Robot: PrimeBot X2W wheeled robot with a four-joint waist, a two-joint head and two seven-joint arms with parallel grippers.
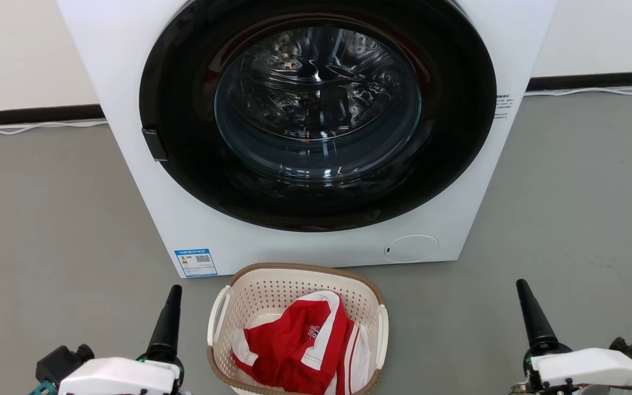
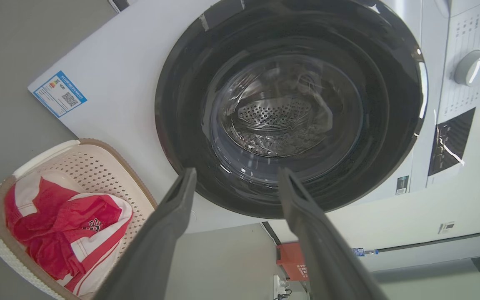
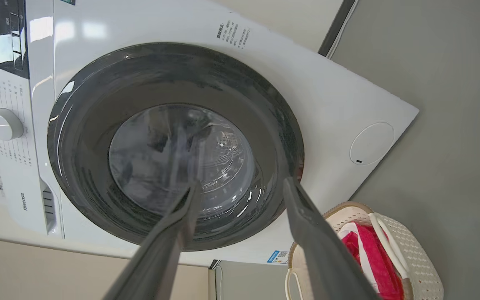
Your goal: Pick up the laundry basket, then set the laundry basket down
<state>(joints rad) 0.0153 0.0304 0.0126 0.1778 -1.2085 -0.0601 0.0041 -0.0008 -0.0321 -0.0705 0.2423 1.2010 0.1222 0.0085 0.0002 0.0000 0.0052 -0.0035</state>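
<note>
1. While the basket (image 1: 272, 291) is sitting at bottom centre of the head view, just below the washer (image 1: 129, 82), a red garment (image 1: 288, 345) is lying inside it.
2. Left gripper (image 2: 236, 175) is hovering lower left, jaws apart.
3. Right gripper (image 3: 242, 185) is hovering lower right, jaws apart.

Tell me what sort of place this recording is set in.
Probably a laundry area, perhaps a test room: a front-loading washing machine stands on a bare grey floor by a plain wall, with a laundry basket holding a red-and-white garment before it.
</note>
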